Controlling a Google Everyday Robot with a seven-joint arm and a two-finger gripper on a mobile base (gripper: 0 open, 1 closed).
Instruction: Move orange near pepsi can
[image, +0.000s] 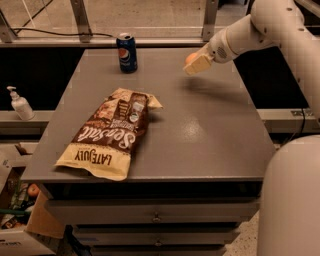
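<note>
The pepsi can stands upright near the far left edge of the grey table. My gripper hovers above the far right part of the table, to the right of the can. It is shut on the orange, of which only a small orange part shows between the pale fingers. The white arm reaches in from the upper right.
A brown and cream chip bag lies on the left half of the table. A white pump bottle stands on a ledge at the left. Boxes with clutter sit on the floor at lower left. Drawers run below the table front.
</note>
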